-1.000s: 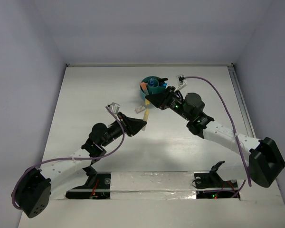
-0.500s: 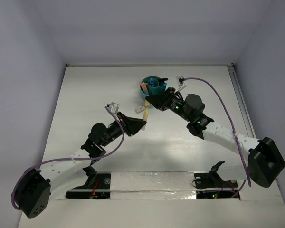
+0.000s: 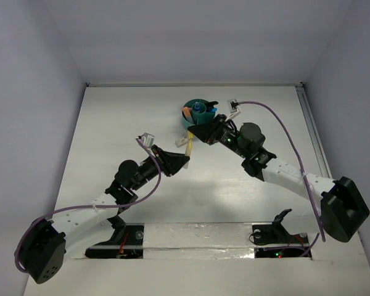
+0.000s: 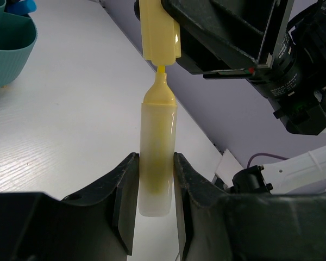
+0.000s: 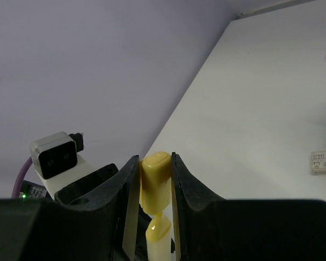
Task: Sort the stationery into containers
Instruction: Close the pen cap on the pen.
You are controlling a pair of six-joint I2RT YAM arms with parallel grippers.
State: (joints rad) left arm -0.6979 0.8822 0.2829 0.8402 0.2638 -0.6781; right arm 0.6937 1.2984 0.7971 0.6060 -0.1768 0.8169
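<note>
Yellow highlighter (image 4: 156, 157) held between both grippers
Barrel pinched by left gripper (image 4: 154, 176); cap (image 5: 155, 187) clamped by right gripper (image 5: 152, 162), nib bared.

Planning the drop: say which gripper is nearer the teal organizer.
Right. The right gripper, holding the highlighter cap, is beside the teal organizer; the left gripper, holding the highlighter body, sits farther back.
</note>
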